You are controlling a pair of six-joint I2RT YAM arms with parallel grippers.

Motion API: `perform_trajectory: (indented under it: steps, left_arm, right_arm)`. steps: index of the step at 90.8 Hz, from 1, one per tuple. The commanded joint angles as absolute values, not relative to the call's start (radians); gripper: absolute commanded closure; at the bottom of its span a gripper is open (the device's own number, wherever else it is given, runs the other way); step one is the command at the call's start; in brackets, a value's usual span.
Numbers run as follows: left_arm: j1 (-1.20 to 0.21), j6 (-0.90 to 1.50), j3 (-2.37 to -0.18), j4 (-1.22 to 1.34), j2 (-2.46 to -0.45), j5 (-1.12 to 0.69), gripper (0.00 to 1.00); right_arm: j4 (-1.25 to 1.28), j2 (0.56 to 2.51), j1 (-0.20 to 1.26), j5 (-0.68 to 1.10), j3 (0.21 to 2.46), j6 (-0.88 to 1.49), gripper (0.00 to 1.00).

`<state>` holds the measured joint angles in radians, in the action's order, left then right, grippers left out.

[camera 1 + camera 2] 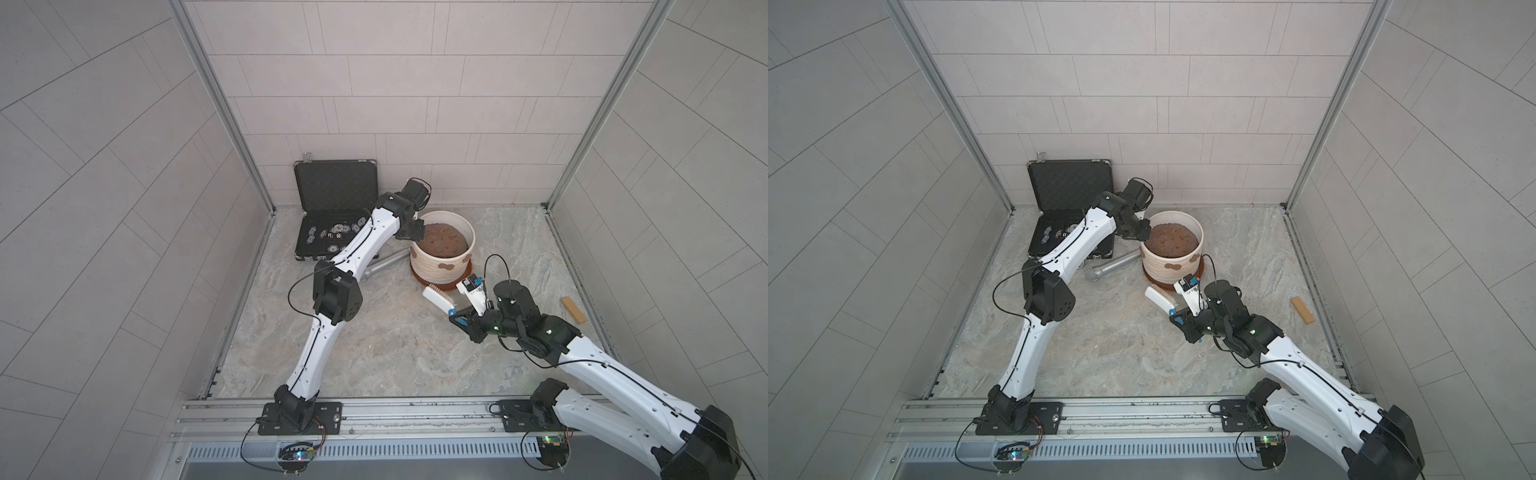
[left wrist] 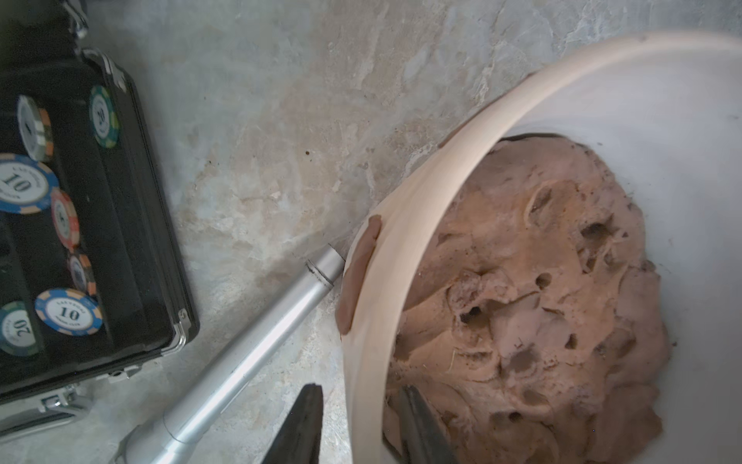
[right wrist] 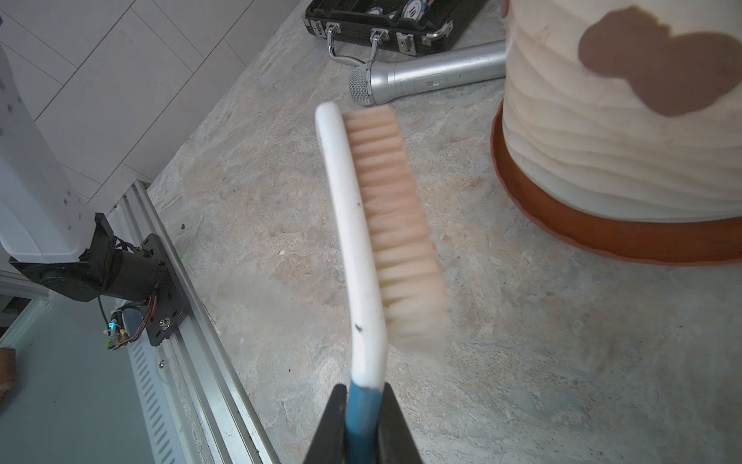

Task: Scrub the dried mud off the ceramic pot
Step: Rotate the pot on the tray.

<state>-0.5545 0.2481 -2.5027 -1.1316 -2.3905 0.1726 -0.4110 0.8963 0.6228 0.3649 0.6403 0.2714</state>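
Cream ribbed pot (image 1: 1160, 271) sits on a reddish saucer (image 1: 1201, 269) near the back wall, packed with lumpy brown soil (image 1: 1171, 241). There are three mud patches (image 1: 1172, 266) on the side facing the camera. The left gripper (image 1: 1140, 236) is right at the rim on the case side, but I can't make out its jaws from up here. The right gripper (image 1: 1177, 318) pinches a white brush (image 1: 1156, 298) by its blue end, bristles toward the pot, just beside the saucer. A silver microphone (image 1: 1111, 268) lies next to the pot, with an open black case (image 1: 1069, 189) behind it. A wooden block (image 1: 1303, 309) sits well off on the right arm's side.
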Motion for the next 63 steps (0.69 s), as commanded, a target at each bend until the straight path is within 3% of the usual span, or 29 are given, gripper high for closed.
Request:
perform_trajectory:
  steps: [1,8,32,63]
  left_arm:
    - [-0.571,0.161,-2.537,-1.136,-2.412,0.257,0.70]
    - [-0.576,0.122,-2.541,-1.116,-2.415,0.284,0.72]
    - [-0.579,0.060,-2.568,-1.095,-2.423,0.269,0.97]
    - [-0.594,-0.110,-2.571,-1.031,-2.442,0.198,1.00]
  right_arm:
    - [-0.445,0.910,0.628,0.316,0.717,0.224,1.00]
    - [-0.490,0.927,0.627,0.278,0.754,0.173,1.00]
    - [-0.498,0.958,0.627,0.233,0.788,0.113,1.00]
    - [-0.565,0.939,0.627,0.261,0.798,-0.005,1.00]
